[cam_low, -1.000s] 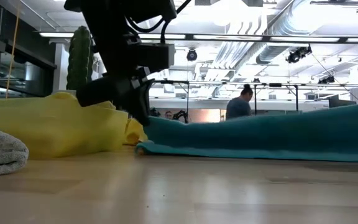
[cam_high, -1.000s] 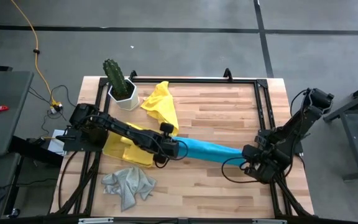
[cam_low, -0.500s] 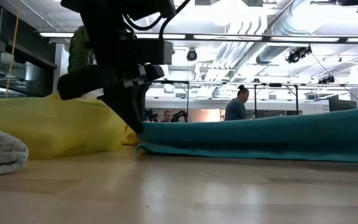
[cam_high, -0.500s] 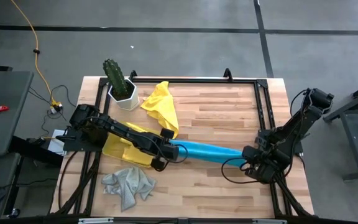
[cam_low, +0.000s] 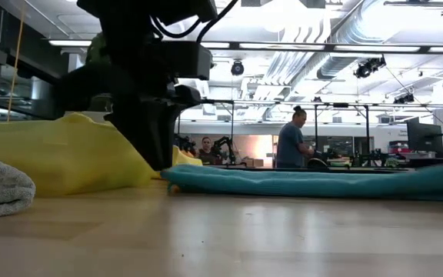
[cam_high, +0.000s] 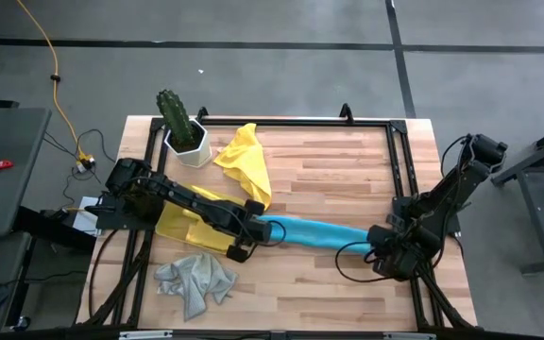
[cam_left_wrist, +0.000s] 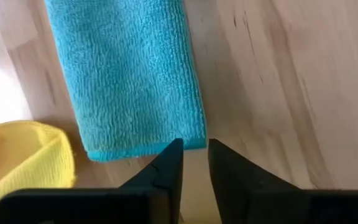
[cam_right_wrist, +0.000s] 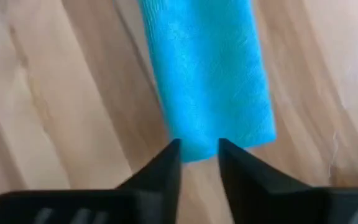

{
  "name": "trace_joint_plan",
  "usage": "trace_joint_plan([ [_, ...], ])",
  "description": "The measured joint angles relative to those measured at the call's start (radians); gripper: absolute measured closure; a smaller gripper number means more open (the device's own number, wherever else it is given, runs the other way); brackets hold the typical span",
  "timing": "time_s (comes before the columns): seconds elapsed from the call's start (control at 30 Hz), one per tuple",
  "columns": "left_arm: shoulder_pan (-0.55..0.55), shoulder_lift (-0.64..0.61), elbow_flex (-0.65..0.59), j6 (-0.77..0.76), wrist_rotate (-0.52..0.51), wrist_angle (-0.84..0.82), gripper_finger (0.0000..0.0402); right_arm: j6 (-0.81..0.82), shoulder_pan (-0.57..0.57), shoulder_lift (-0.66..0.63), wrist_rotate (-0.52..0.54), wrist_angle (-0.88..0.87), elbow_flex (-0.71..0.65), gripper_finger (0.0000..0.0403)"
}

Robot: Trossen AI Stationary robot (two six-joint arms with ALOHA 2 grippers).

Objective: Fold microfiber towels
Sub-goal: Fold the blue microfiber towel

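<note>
Lying flat as a long strip beside the yellow towels (cam_high: 196, 225), the turquoise towel (cam_high: 314, 232) sat just off both slightly parted, empty grippers, left (cam_left_wrist: 194, 155) and right (cam_right_wrist: 199, 155), whose withdrawal might snag and unfold it

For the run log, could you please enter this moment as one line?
blue towel: folded strip, flat | left gripper: open at one end | right gripper: open at other end

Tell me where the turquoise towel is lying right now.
In the high view, the turquoise towel lies as a long folded strip across the table's middle, between the left end effector and right end effector, beside the yellow towels.
</note>
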Motion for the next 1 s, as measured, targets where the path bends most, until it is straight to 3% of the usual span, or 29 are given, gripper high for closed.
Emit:
trace_joint_plan([
  [0.13,0.002,0.0,0.061,-0.008,0.035,-0.081,0.0304,-0.032,-0.013,-0.004,-0.057,-0.049,0.052,0.0238],
  [0.23,0.016,0.0,0.127,0.001,0.086,-0.136,0.0286,-0.056,-0.015,-0.015,-0.04,-0.047,0.085,0.021],
  [0.5,0.096,-0.004,0.169,-0.057,0.194,0.104,0.0262,0.091,-0.023,-0.021,0.069,0.192,-0.035,0.0204],
  [0.63,0.123,0.005,0.167,-0.09,0.199,0.179,0.0261,0.158,-0.058,-0.019,0.151,0.327,-0.121,0.0206],
  [0.8,0.136,0.004,0.168,-0.149,0.206,0.225,0.0261,0.167,-0.138,-0.019,0.164,0.343,-0.17,0.0245],
  [1.0,0.13,0.004,0.168,-0.242,0.302,0.295,0.0267,0.004,-0.217,-0.019,0.06,0.368,-0.181,0.0378],
])
